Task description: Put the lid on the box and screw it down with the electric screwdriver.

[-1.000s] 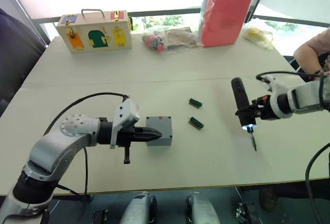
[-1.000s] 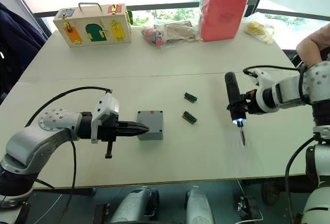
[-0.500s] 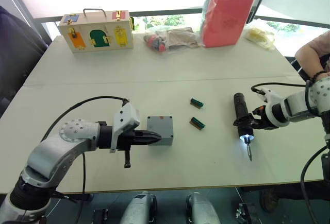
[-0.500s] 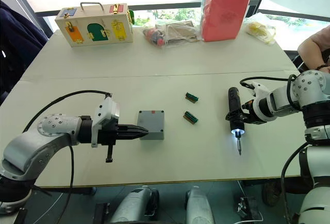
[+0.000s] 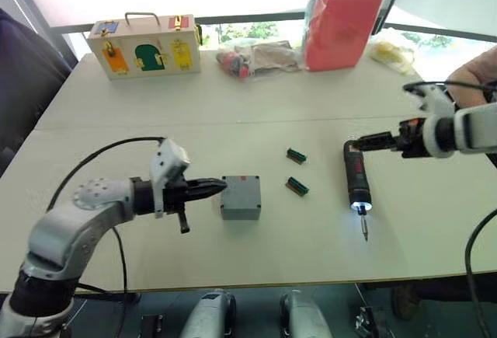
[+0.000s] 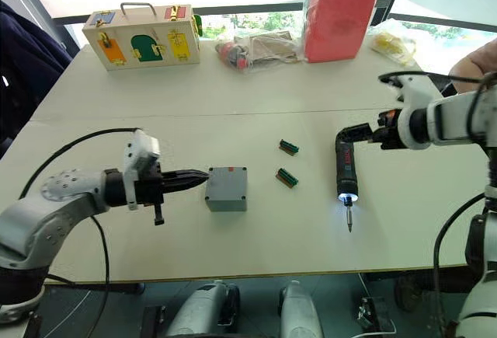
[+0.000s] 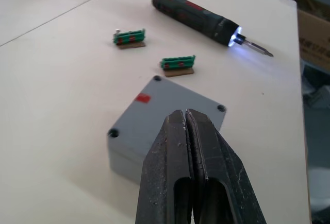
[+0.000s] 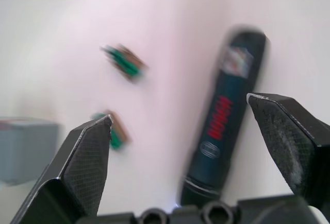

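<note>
Left gripper (image 7: 185,118): fingers pressed together, nothing between them, tips just short of the box's (image 5: 240,196) left side. Right gripper (image 5: 366,143): fingers (image 8: 87,154) spread wide, empty, hovering at the rear end of the electric screwdriver (image 5: 356,182), apart from it.

Landmark = box. All positions relative to it.

Table (image 5: 155,105): pale top, carries everything.
Red padded bag (image 5: 339,19): far behind the box and to its right, at the table's far edge.
Wooden case with coloured doors (image 5: 144,46): far behind the box, to its left.
Box: grey, near the table's front, lid (image 7: 170,110) seated on top, corner screw holes visible, red mark on the lid's surface.
Electric screwdriver: lying flat well to the right of the box, bit toward the front edge, tip lit.
Two small green blocks (image 5: 295,186): between box and screwdriver, one just right of the box, the other (image 5: 294,155) further back.
</note>
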You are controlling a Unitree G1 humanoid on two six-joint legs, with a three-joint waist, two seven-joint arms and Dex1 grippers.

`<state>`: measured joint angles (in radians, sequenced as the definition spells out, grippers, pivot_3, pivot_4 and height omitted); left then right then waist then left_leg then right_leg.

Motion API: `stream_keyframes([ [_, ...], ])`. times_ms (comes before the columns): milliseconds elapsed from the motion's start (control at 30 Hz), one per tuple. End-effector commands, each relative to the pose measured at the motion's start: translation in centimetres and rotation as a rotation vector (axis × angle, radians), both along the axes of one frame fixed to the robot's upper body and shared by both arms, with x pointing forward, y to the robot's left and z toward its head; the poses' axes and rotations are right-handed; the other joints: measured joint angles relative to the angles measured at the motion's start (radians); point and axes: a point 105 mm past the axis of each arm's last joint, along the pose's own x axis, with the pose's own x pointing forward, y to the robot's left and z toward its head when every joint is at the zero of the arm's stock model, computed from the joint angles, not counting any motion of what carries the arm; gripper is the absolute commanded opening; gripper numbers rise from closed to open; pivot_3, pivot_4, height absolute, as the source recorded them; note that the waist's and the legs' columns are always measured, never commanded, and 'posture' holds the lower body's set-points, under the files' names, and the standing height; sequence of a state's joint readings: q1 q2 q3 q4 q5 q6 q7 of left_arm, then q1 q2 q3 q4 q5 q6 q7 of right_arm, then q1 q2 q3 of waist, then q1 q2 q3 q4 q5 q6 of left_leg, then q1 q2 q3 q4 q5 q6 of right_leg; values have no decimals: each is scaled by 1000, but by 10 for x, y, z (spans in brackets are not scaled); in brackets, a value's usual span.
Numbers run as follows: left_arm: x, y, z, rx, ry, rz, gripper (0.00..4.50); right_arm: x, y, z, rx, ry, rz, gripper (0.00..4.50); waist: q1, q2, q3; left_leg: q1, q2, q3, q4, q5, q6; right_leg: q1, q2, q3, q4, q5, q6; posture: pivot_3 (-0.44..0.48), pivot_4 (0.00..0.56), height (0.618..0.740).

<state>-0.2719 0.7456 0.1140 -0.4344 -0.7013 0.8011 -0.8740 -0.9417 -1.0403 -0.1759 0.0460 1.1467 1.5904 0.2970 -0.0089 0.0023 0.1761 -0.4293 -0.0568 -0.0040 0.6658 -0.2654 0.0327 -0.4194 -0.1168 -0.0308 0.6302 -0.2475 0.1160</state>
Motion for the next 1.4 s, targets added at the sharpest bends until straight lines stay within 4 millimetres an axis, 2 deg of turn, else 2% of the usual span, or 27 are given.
stream_keyframes([
  [33,11,15,-9,85,-21,35,0,-27,49,8,-96,-244,282,4471,0,-1,-1,2,0,0,0,0,0,2,0,0,0,0,0,0,150,740],
  [133,14,17,-26,153,-7,28,0,-64,82,-38,-252,-229,571,4471,5,-1,-1,7,0,-1,0,-1,1,8,1,-1,-2,-1,0,0,150,740],
  [233,13,7,-33,154,-4,-1,0,-78,102,-73,-198,-176,687,4471,5,-3,1,5,-1,-1,1,-1,2,7,-1,-1,-2,0,1,0,150,740],
  [400,14,-4,-49,191,-1,-26,0,-67,111,-116,-250,-167,702,4471,12,-5,0,5,-1,-2,3,-1,2,7,-3,1,-2,0,1,0,150,740],
  [533,19,-10,-56,221,-17,-33,0,-60,116,-133,-257,-169,707,4471,20,-5,0,5,-1,-2,2,-1,0,6,-3,1,-2,0,1,0,150,740],
  [667,33,-13,-67,274,-48,-3,0,-48,116,-148,-340,-186,697,4471,23,-5,0,5,-1,-2,2,0,-1,6,-3,1,-1,1,0,0,150,740],
  [733,32,-16,-69,272,-41,-23,0,-48,117,-151,-342,-182,709,4471,22,-5,0,5,-1,-2,2,0,-1,6,-2,0,-2,1,0,0,150,740],
  [933,44,-21,-63,289,-93,-59,0,-50,137,-150,-288,-191,751,4471,21,-5,0,4,-1,-3,1,0,-1,5,-2,0,-1,1,0,0,150,740],
  [1033,51,-32,-59,276,-116,-100,0,-59,148,-145,-225,-169,770,4471,23,-5,0,4,-1,-3,2,0,-1,5,-2,-1,0,1,0,0,150,740],
  [1167,62,-41,-64,315,-139,-138,0,-67,155,-141,-181,-145,794,4471,24,-6,0,4,-2,-3,2,0,-1,5,-2,-1,0,1,0,0,150,740],
  [1300,78,-38,-67,371,-168,-109,0,-73,160,-134,-129,-133,801,4471,22,-6,0,4,-2,-3,2,0,-1,5,-2,-1,0,1,0,0,150,740],
  [1400,84,-25,-64,402,-181,-74,0,-75,148,-129,-177,-141,797,4471,20,-6,0,4,-2,-3,2,0,-1,5,-1,-1,0,1,0,0,150,740],
])
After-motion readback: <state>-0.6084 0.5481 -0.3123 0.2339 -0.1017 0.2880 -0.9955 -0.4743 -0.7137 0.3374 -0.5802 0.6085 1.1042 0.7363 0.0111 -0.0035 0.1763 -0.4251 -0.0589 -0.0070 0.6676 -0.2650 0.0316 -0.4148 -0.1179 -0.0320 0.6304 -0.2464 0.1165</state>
